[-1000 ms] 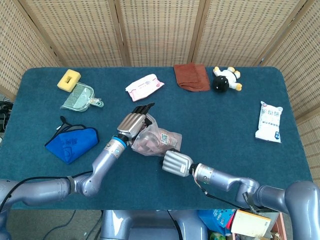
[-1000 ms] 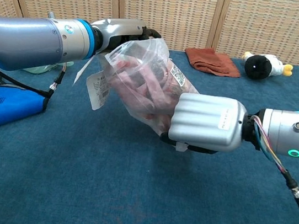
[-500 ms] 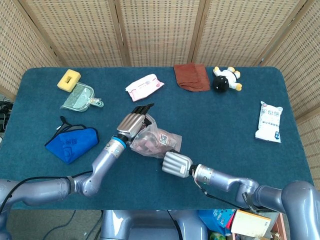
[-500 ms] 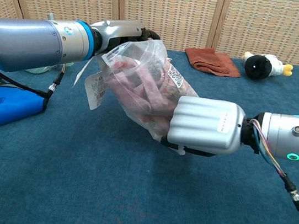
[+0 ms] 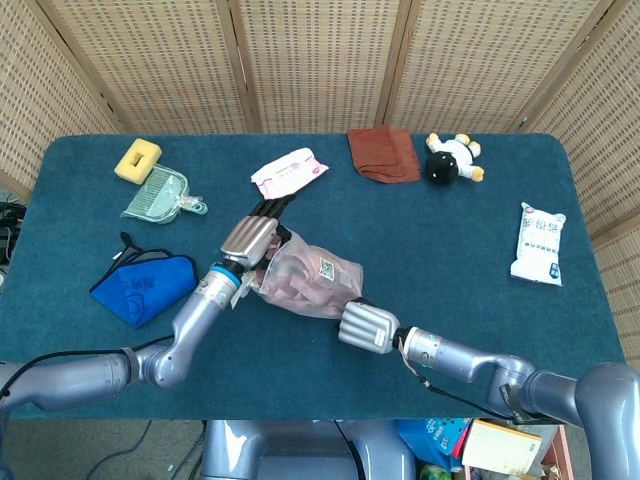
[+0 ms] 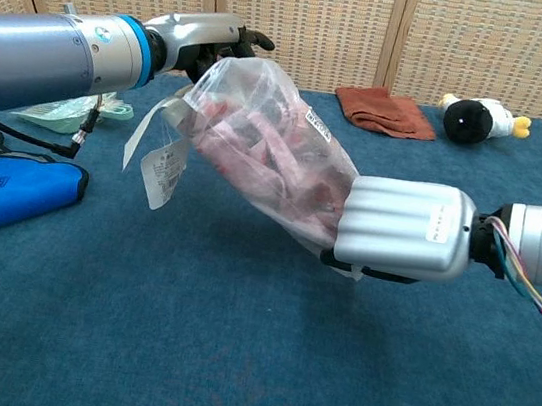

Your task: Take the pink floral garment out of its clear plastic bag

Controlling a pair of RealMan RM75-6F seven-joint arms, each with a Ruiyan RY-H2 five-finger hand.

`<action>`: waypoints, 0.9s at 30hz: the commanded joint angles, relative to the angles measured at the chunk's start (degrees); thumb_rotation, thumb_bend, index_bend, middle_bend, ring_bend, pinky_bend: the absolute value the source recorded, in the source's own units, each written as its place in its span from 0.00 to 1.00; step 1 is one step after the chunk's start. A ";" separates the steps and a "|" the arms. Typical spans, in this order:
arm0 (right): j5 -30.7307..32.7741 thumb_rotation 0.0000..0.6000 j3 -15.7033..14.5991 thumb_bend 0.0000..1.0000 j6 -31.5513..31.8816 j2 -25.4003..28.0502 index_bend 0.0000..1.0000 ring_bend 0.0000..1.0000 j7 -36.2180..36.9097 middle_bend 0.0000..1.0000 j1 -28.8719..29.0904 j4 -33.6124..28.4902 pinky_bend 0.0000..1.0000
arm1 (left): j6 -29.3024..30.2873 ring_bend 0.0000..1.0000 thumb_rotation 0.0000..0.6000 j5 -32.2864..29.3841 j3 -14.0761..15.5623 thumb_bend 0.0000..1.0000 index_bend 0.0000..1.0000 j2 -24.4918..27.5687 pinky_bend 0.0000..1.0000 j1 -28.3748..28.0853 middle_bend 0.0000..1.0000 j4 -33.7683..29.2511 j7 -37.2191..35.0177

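Note:
The clear plastic bag with the pink floral garment inside hangs stretched above the blue table between my two hands. My left hand grips the garment at the bag's open upper end, where a white tag dangles. My right hand grips the bag's lower end. The garment lies mostly inside the bag. A barcode label shows on the plastic.
On the table lie a blue pouch, a green dustpan, a yellow sponge, a pink wipes pack, a brown cloth, a black-and-white plush toy and a white packet.
My left hand has pulled the garment's end up and to the left while my right hand shifted right. The bag is now stretched longer between them.

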 commanded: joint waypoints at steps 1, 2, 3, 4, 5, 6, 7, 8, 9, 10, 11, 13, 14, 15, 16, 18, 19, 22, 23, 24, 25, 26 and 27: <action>-0.44 1.00 -0.61 0.76 0.59 0.99 0.70 0.95 -0.02 1.00 -0.39 -0.10 1.00 | 0.11 0.00 1.00 0.40 -0.25 0.49 0.86 1.33 0.00 0.62 0.00 -0.30 -0.62; -0.48 1.00 -0.70 0.76 0.71 1.21 0.70 0.95 -0.02 1.00 -0.48 -0.11 1.00 | 0.12 0.00 1.00 0.47 -0.30 0.49 0.86 1.63 0.00 0.76 0.00 -0.40 -0.78; -0.50 1.00 -0.81 0.76 0.88 1.53 0.70 0.95 0.00 1.00 -0.61 -0.10 1.00 | 0.12 0.00 1.00 0.60 -0.35 0.49 0.86 2.09 0.00 0.95 0.00 -0.52 -1.00; -0.49 1.00 -0.87 0.76 0.99 1.74 0.70 0.95 0.01 1.00 -0.71 -0.07 1.00 | 0.11 0.00 1.00 0.71 -0.35 0.49 0.86 2.44 0.00 1.10 0.00 -0.61 -1.13; -0.47 1.00 -0.96 0.76 1.18 2.20 0.70 0.95 -0.03 1.00 -0.90 0.05 1.00 | 0.13 0.00 1.00 1.05 -0.31 0.49 0.86 3.22 0.00 1.40 0.00 -0.77 -1.31; -0.44 1.00 -1.05 0.76 1.31 2.56 0.70 0.95 -0.11 1.00 -1.06 0.21 1.00 | 0.26 0.00 1.00 1.38 -0.29 0.49 0.86 3.82 0.00 1.65 0.00 -0.86 -1.45; -0.39 1.00 -1.14 0.76 1.42 2.94 0.70 0.95 -0.17 1.00 -1.23 0.42 1.00 | 0.44 0.00 1.00 1.74 -0.28 0.49 0.86 4.45 0.00 1.95 0.00 -0.95 -1.62; -0.27 1.00 -1.27 0.76 1.52 3.45 0.70 0.95 -0.20 1.00 -1.48 0.74 1.00 | 0.70 0.00 1.00 2.20 -0.31 0.49 0.86 5.36 0.00 2.40 0.00 -1.06 -1.99; -0.18 1.00 -1.36 0.77 1.58 3.86 0.70 0.95 -0.23 1.00 -1.66 1.02 1.00 | 0.85 0.00 1.00 2.49 -0.40 0.49 0.86 6.08 0.00 2.74 0.00 -1.13 -2.35; -0.11 1.00 -1.47 0.77 1.68 4.28 0.70 0.95 -0.24 1.00 -1.85 1.33 1.00 | 0.94 0.00 1.00 2.73 -0.53 0.49 0.86 6.86 0.00 3.10 0.00 -1.20 -2.78; -0.04 1.00 -1.56 0.77 1.79 4.71 0.70 0.95 -0.25 1.00 -2.04 1.69 1.00 | 1.02 0.00 1.00 2.99 -0.69 0.49 0.86 7.69 0.00 3.46 0.00 -1.27 -3.27; 0.09 1.00 -1.72 0.77 2.01 5.41 0.70 0.95 -0.23 1.00 -2.39 2.28 1.00 | 1.20 0.00 1.00 3.45 -0.93 0.49 0.86 9.10 0.00 4.09 0.00 -1.24 -4.03; 0.16 1.00 -1.81 0.77 2.15 5.81 0.70 0.95 -0.21 1.00 -2.58 2.64 1.00 | 1.25 0.00 1.00 3.68 -1.09 0.49 0.86 9.94 0.00 4.47 0.00 -1.19 -4.58; 0.26 1.00 -1.90 0.77 2.28 6.21 0.70 0.95 -0.12 1.00 -2.80 2.97 1.00 | 1.24 0.00 1.00 3.87 -1.24 0.49 0.86 10.77 0.00 4.88 0.00 -1.15 -5.20; 0.38 1.00 -1.96 0.77 2.43 6.57 0.70 0.95 -0.02 1.00 -3.02 3.27 1.00 | 1.17 0.00 1.00 4.05 -1.37 0.49 0.86 11.59 0.00 5.30 0.00 -1.08 -5.88; 0.56 1.00 -2.03 0.77 2.67 7.14 0.70 0.95 0.14 1.00 -3.36 3.74 1.00 | 1.01 0.00 1.00 4.39 -1.53 0.49 0.86 12.87 0.00 5.97 0.00 -0.83 -6.98; 0.69 1.00 -2.08 0.77 2.82 7.52 0.70 0.95 0.19 1.00 -3.59 4.03 1.00 | 0.88 0.00 1.00 4.61 -1.57 0.49 0.86 13.62 0.00 6.36 0.00 -0.64 -7.61; 0.88 1.00 -2.29 0.77 3.26 8.52 0.70 0.95 0.14 1.00 -4.21 4.68 1.00 | 0.90 0.00 1.00 5.29 -1.62 0.49 0.86 15.78 0.00 7.77 0.00 0.21 -9.46; 0.97 1.00 -2.44 0.77 3.34 9.04 0.70 0.95 0.03 1.00 -4.50 5.01 1.00 | 0.95 0.00 1.00 5.59 -1.67 0.49 0.86 16.79 0.00 8.51 0.00 0.74 -10.48; 1.00 1.00 -2.51 0.77 3.41 9.34 0.70 0.95 -0.03 1.00 -4.65 5.15 1.00 | 0.85 0.00 1.00 5.89 -1.68 0.49 0.86 17.41 0.00 8.92 0.00 0.99 -11.20; 1.11 1.00 -2.61 0.77 3.50 9.84 0.70 0.95 -0.18 1.00 -4.93 5.37 1.00 | 0.71 0.00 1.00 6.38 -1.67 0.49 0.86 18.26 0.00 9.49 0.00 1.43 -12.23; 1.23 1.00 -2.65 0.77 3.66 10.36 0.70 0.95 -0.25 1.00 -5.20 5.56 1.00 | 0.69 0.00 1.00 6.89 -1.68 0.49 0.86 19.39 0.00 10.31 0.00 2.30 -13.50; 1.36 1.00 -2.65 0.76 3.77 10.72 0.70 0.95 -0.27 1.00 -5.42 5.69 1.00 | 0.61 0.00 1.00 7.31 -1.69 0.49 0.86 20.29 0.00 10.94 0.00 2.89 -14.56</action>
